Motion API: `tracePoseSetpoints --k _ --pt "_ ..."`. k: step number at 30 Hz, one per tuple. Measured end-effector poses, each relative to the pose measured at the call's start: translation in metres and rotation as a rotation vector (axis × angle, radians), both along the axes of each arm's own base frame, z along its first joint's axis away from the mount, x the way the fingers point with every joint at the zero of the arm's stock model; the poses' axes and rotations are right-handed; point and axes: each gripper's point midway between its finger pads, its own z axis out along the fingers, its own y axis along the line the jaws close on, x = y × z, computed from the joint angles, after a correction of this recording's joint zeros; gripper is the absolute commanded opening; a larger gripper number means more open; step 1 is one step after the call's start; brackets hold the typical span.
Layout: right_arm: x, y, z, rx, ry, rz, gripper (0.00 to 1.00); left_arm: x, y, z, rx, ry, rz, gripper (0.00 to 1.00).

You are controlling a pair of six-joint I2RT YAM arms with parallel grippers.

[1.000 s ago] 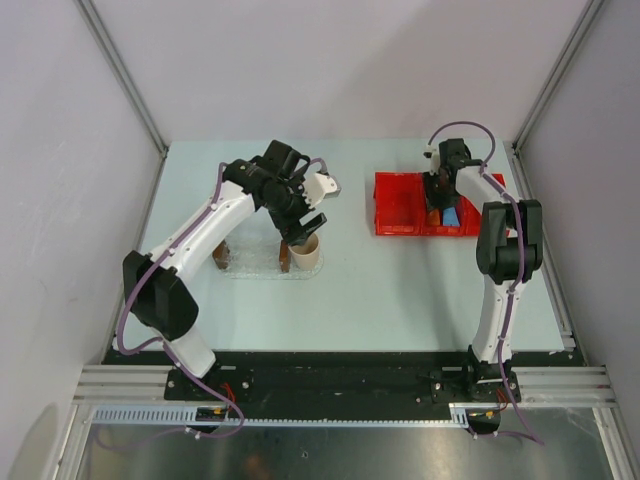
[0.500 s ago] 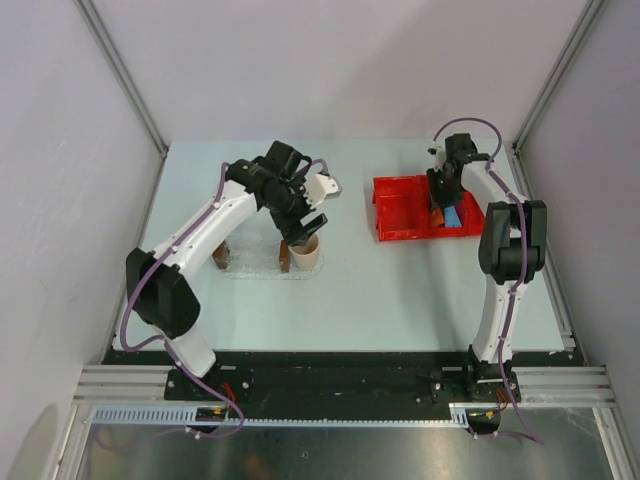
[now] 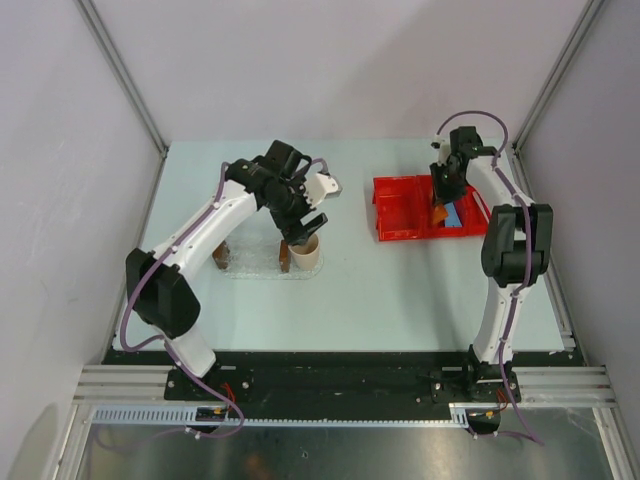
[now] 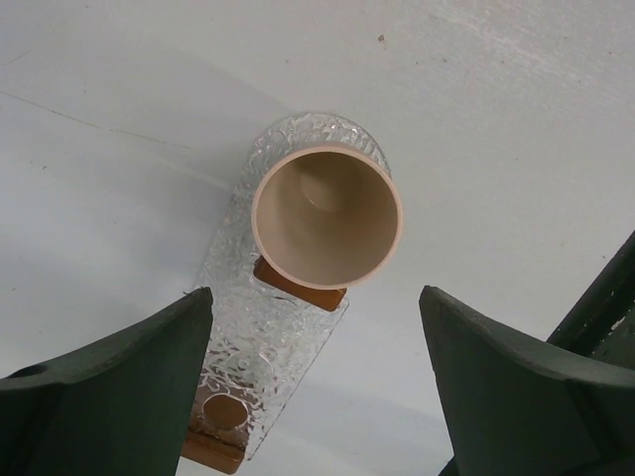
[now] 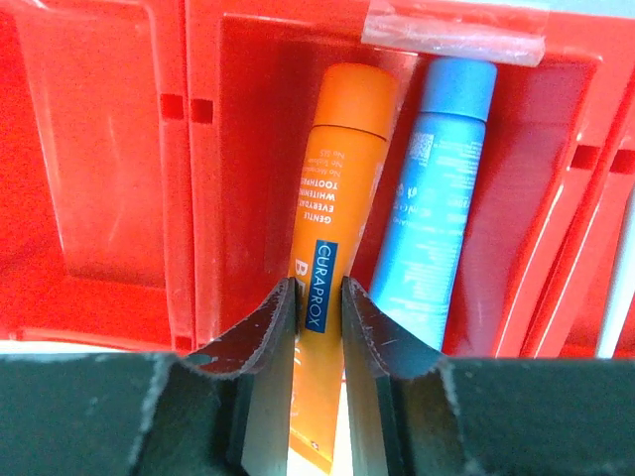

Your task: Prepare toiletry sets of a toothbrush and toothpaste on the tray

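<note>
**Orange tube pinched at its flat end, left side waiting wide over the cup**

My right end effector has drawn narrow onto the orange tube, one finger on each side of its near, flat end. The tube's long axis runs straight away from my wrist camera. The crimped end is nearest me and the round cap points to the far wall of the bin, leaning a little to the right. It is bright orange and glossy, with a dark blue band along its length reading "CURAPROX" in white. Farther up are smaller white lines, upside down from here: "GENTLE EVERYDAY WHITENING TOOTHPASTE". Part of a large white letter shows by my left finger.

The blue tube lies just beside it on the right in the same compartment, parallel, with its cap also at the far end. Its print is too small to read. A clear strip of tape sits on the bin's far rim.

My left end effector stands wide and holds nothing. It hangs over the beige cup, which stands upright, mouth up, at one end of the tray on the table. The tray is clear and bumpy, and a brown block shows at the cup's near side.
</note>
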Motion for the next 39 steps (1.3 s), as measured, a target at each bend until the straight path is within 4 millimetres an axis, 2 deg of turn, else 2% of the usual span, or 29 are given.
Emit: tracePoseSetpoints --k 5,12,15,19,25,30,39 --pt "-0.008 -0.001 0.014 0.023 0.0 0.003 0.0 0.004 -0.003 0.008 -0.016 -0.018 -0.003 0.89" --pt "-0.02 0.006 0.05 0.114 -0.032 0.023 0.0 0.022 -0.018 0.033 -0.077 -0.112 -0.002 0.87" --pt "-0.027 0.012 0.064 0.19 -0.025 0.039 0.0 0.027 -0.034 0.041 -0.095 -0.174 -0.023 0.87" --pt "-0.032 0.024 0.082 0.283 -0.022 0.078 0.0 0.023 -0.066 0.051 -0.117 -0.249 -0.081 0.87" --pt "-0.049 0.056 0.107 0.438 0.005 0.185 0.0 0.024 -0.098 0.067 -0.136 -0.373 -0.122 0.89" --pt "-0.074 0.091 0.117 0.533 0.063 0.315 0.0 0.028 -0.112 0.081 -0.148 -0.506 -0.167 0.91" --pt "-0.121 0.144 0.141 0.633 0.136 0.549 0.0 0.009 -0.13 0.076 -0.122 -0.698 -0.379 0.93"
